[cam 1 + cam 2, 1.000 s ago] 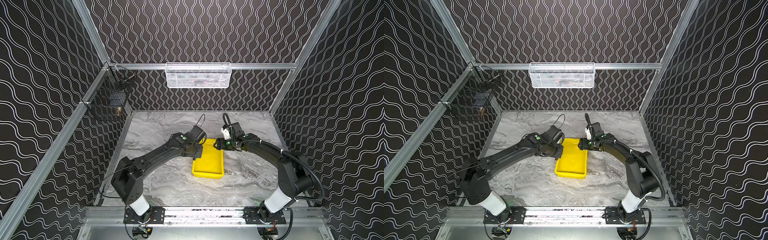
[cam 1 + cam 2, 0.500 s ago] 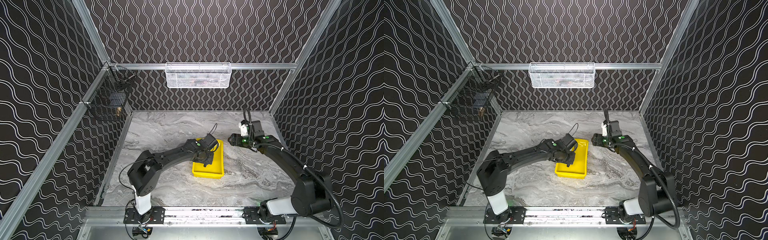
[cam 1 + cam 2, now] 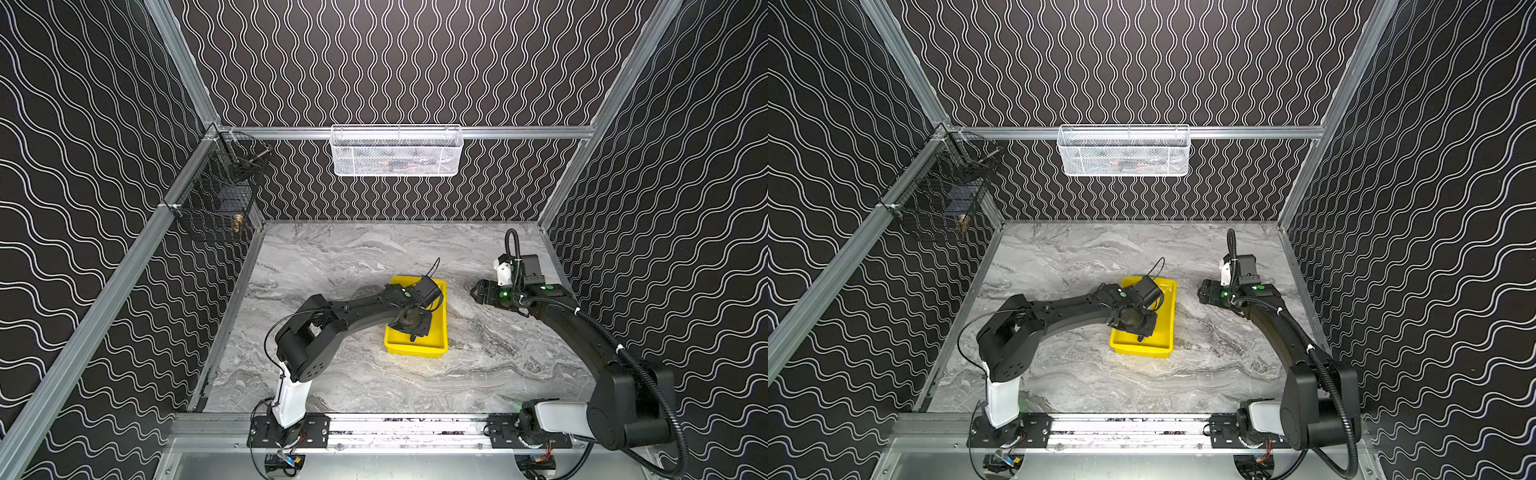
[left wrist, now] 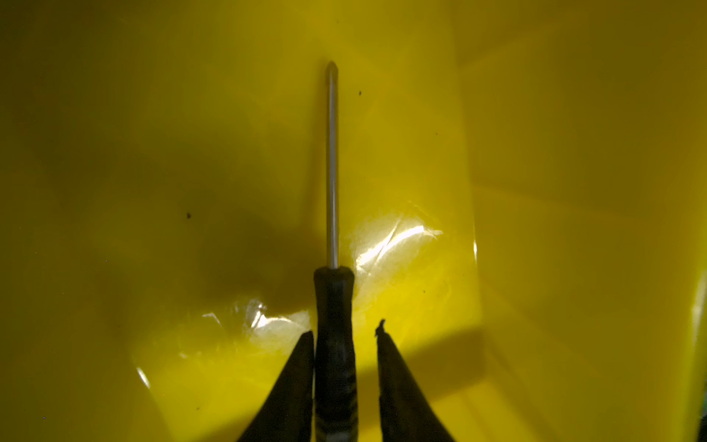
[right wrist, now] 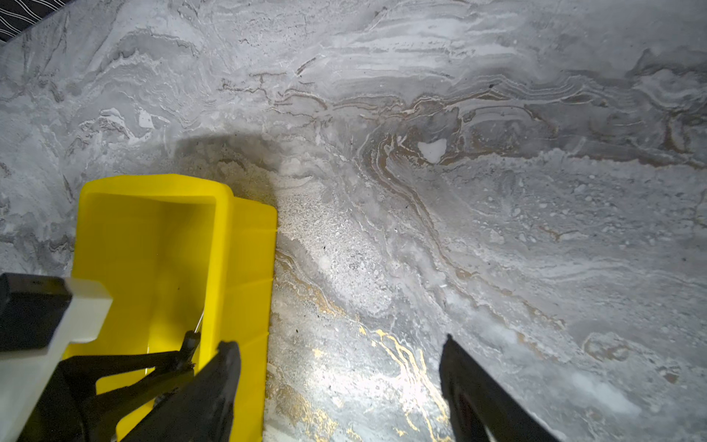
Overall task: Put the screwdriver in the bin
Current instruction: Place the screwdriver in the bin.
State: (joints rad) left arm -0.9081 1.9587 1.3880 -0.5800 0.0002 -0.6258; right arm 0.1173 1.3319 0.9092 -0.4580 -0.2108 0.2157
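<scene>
Releasing the screwdriver (image 4: 333, 306) into the bin (image 4: 574, 153), by the look of it. Handle between the fingers of the left gripper (image 4: 344, 331), touching one finger, clear of the other; jaws narrowly parted, not clamping. Shaft pointing straight ahead of the gripper over the yellow floor, a bin wall off to one side. Cannot tell whether resting on the floor or just above it. Beside the bin, over bare table (image 5: 459, 191), the right gripper (image 5: 338, 341), wide and empty. Next, probably: widen more, then lift straight up, without dragging the handle along on the touching finger.
</scene>
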